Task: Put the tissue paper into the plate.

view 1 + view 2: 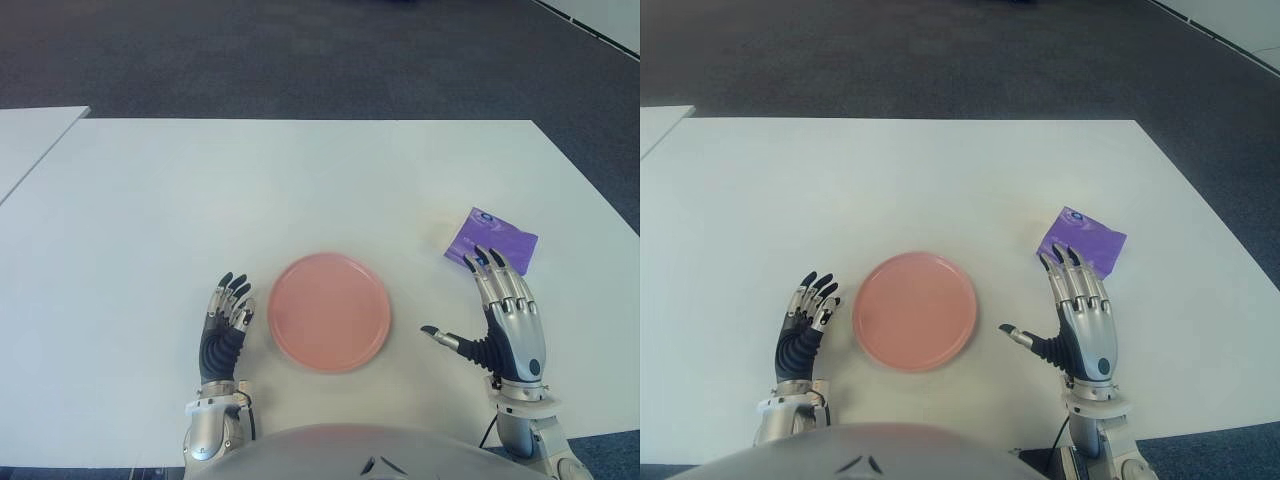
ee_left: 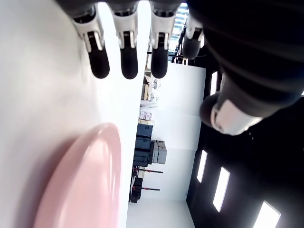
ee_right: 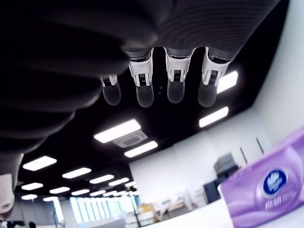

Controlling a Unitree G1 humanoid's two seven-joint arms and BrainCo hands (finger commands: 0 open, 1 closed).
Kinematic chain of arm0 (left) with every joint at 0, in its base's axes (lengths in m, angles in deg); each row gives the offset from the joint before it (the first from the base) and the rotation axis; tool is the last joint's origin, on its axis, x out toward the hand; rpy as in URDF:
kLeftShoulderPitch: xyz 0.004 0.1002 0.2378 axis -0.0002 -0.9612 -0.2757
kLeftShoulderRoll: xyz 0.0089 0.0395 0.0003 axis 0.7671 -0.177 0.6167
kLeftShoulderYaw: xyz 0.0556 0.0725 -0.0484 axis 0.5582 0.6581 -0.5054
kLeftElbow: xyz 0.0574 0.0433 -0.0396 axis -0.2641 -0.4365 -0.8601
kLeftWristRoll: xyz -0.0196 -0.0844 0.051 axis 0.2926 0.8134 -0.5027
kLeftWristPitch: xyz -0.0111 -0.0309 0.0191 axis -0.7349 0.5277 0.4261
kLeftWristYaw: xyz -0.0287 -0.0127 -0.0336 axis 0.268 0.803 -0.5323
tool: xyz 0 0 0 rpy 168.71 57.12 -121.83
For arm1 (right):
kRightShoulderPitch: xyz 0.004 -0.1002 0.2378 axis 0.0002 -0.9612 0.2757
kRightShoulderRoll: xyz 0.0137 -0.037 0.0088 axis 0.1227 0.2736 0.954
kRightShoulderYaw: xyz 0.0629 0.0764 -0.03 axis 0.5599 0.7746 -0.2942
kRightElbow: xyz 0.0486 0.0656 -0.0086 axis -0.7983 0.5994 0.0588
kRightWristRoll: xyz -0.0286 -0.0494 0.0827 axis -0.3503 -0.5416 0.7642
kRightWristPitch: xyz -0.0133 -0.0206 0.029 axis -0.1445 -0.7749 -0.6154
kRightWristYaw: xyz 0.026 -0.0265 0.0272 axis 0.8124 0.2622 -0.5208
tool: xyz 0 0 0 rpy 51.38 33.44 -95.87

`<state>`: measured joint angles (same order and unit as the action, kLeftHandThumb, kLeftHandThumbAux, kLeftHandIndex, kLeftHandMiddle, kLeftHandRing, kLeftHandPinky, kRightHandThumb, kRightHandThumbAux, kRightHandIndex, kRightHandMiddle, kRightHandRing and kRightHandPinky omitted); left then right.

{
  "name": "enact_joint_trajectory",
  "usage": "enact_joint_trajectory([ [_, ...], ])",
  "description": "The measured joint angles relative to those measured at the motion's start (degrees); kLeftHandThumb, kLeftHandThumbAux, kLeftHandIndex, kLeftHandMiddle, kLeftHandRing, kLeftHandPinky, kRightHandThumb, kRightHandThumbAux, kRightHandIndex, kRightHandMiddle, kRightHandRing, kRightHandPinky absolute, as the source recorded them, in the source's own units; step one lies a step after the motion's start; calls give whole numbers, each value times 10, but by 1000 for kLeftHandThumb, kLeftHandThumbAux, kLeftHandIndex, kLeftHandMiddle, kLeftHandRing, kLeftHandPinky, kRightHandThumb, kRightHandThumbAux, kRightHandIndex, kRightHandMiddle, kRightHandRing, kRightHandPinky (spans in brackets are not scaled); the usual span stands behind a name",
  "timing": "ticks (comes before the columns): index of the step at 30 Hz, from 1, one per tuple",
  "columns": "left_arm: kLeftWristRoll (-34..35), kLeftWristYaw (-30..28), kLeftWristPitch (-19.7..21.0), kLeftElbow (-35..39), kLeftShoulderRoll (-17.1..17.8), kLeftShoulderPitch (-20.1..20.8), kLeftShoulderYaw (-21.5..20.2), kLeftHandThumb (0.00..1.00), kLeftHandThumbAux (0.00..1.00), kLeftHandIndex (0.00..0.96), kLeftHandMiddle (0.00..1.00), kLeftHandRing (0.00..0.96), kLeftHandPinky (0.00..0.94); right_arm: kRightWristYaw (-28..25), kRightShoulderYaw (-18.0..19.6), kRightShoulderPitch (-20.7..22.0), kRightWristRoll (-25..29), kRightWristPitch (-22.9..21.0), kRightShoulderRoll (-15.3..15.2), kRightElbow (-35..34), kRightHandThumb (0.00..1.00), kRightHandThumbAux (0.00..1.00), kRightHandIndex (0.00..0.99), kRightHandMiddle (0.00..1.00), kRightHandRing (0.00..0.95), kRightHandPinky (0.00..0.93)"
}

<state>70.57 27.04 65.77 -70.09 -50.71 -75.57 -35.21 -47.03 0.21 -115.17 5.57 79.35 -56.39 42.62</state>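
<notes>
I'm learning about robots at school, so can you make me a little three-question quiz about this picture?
1. What colour is the plate?
2. True or false: the tissue pack already lies in the plate.
3. Which hand is nearest the tissue pack: A left hand, B right hand?

Key:
1. Pink.
2. False; it lies on the white table, right of the plate.
3. B; its fingers are spread open just short of the pack.

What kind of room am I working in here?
Probably an office or lab: a plain white table on dark carpet, with ceiling light panels and stacked equipment cases visible in the wrist views.
</notes>
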Motion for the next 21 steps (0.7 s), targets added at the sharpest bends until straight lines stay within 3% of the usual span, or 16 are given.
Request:
enact_joint_trajectory([
  [9,3,0,0,0,0,0,-1,239,634,125,184,185,225,16,-33,23,-61,-98,3,10,354,362,1,0,0,0],
  [16,7,-1,-1,0,0,0,-2,236,644,125,189,195,242,0,-52,49,-77,-170,-1,35,337,312,0,0,0,0],
  [21,7,-1,-1,0,0,0,-2,235,645,125,190,199,245,-5,-64,74,-76,-198,-11,66,332,308,0,0,0,0],
])
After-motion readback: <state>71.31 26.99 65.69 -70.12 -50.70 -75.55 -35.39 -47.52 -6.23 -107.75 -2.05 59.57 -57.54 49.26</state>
